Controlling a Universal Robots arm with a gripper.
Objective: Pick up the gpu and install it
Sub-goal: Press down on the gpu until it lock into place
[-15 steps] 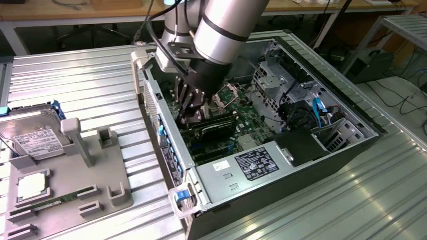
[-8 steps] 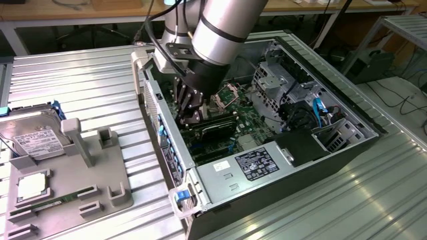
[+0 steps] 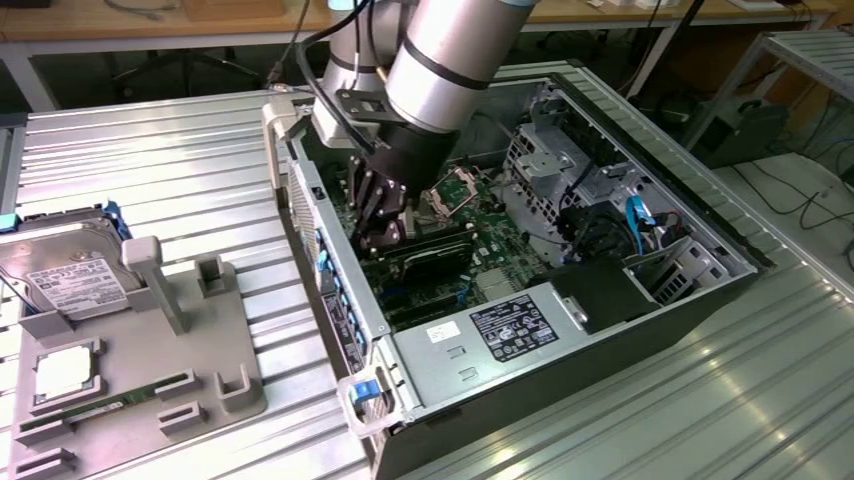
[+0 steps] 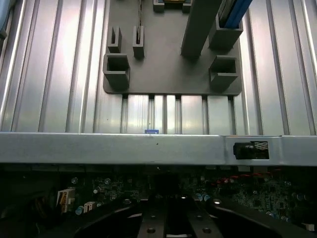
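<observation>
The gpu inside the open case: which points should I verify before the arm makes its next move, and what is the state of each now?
1. Gripper is down inside the computer case, above the motherboard: ok.
2. Gripper shut: ok.
3. gpu lies directly under the gripper: ok.
4. gpu gripped between the fingers: cannot tell.
5. gpu fully seated in its slot: cannot tell.
6. Hard drive rests outside the case on the grey fixture: ok.
</observation>
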